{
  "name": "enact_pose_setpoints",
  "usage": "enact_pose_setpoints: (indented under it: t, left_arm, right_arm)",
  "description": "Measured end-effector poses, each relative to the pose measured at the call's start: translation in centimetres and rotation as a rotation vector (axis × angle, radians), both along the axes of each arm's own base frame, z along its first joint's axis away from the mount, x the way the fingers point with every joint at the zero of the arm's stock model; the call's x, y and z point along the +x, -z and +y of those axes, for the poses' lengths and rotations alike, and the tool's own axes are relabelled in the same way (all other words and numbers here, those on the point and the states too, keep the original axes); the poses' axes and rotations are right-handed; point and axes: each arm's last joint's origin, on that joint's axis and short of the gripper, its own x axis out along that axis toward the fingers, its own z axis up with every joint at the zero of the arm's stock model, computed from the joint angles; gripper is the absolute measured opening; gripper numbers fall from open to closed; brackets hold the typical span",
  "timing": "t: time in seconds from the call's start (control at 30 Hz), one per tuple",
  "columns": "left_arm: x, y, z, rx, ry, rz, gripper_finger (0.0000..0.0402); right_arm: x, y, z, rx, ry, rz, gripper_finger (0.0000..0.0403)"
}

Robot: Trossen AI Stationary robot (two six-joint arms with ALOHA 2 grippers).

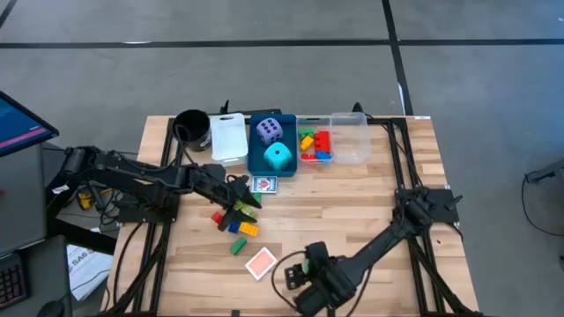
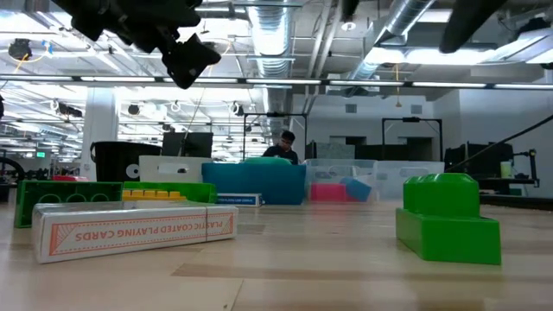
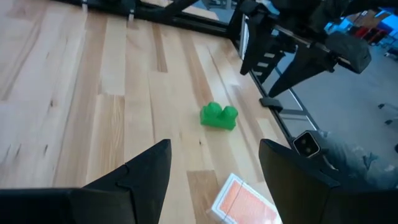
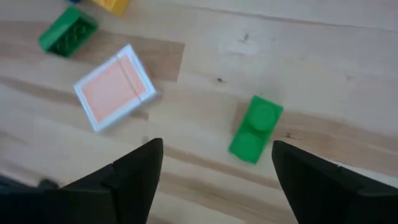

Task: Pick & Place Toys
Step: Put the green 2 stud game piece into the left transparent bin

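Observation:
My right gripper [image 4: 214, 186] hangs open over the table's near edge [image 1: 298, 271]. A small green brick [image 4: 255, 129] lies flat on the wood below it, untouched. Left of the brick lies a red-backed card pack [image 4: 115, 87] [image 1: 261, 262], with another green brick [image 1: 238, 246] beyond it. My left gripper [image 3: 214, 180] [image 1: 249, 207] is open above a cluster of red, yellow and blue bricks [image 1: 233, 222], nothing between its fingers. A second card box [image 1: 264, 184] lies flat before the blue bin.
Along the far edge stand a black cup [image 1: 191, 126], a white bin [image 1: 228, 136], a blue bin [image 1: 262, 158] holding a purple die [image 1: 270, 130] and a cyan die [image 1: 278, 157], and a clear bin [image 1: 352, 141] with several bricks. Bare wood spreads at the right.

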Motion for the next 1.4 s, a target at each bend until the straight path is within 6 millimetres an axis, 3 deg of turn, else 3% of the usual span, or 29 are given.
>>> enact_pose_setpoints:
  t: [0.23,0.6,0.83,1.4]
  left_arm:
    - [-0.2,0.3,0.0,0.017,0.007,0.034,0.0237]
    - [-0.4,0.8,0.0,0.028,0.011,0.082,0.0237]
    - [-0.4,0.8,0.0,0.028,0.011,0.082,0.0237]
    - [-0.4,0.8,0.0,0.028,0.011,0.082,0.0237]
  right_arm:
    - [0.8,0.3,-1.1,0.052,0.059,0.029,0.0297]
    - [0.0,3.7,-0.8,0.097,0.135,0.107,0.0296]
    - [0.4,4.5,-1.1,0.117,0.163,0.139,0.0295]
    - [0.9,4.3,-2.5,0.169,0.226,0.202,0.0295]
